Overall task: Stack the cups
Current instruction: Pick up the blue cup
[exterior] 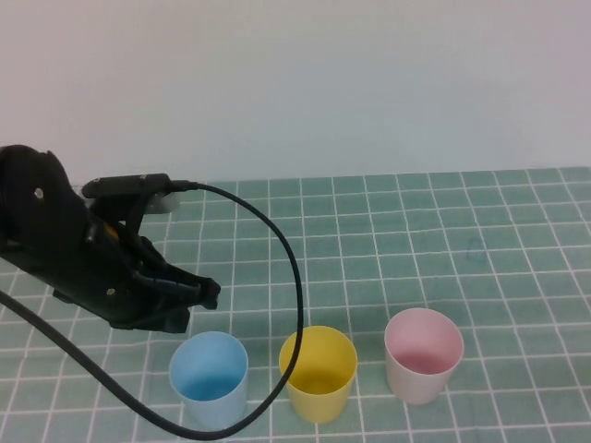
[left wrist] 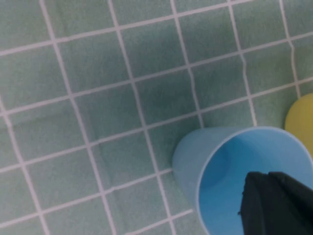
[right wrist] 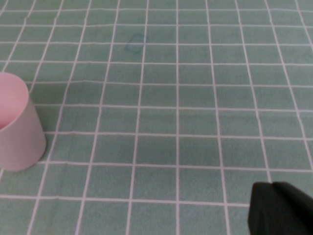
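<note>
Three cups stand upright, mouths up, in a row along the near edge of the desk, apart from one another: one light blue cup [exterior: 209,378] toward the near left, one yellow cup [exterior: 319,372] in the middle, and one pale pink cup [exterior: 423,354] to its right. None is nested in another, so the stacking has not begun.

The left gripper [exterior: 205,293] hovers just behind and above the blue cup, its jaws closed on nothing; in the left wrist view its dark tip [left wrist: 276,203] hangs over the open mouth of the blue cup [left wrist: 230,171]. The right gripper [right wrist: 281,208] is out of the high view; its wrist view shows only a dark tip over bare desk, with the pink cup [right wrist: 17,129] well off to one side, and it too is shut and empty.

The cups look like thin, light plastic: smooth, probably a little slippery, and likely to flex or tip under a hard squeeze. A sensible hold would be across the rim, one finger inside and one outside the wall, or around the upper body, with gentle pressure. The green gridded mat [exterior: 416,231] covers the desk.
</note>
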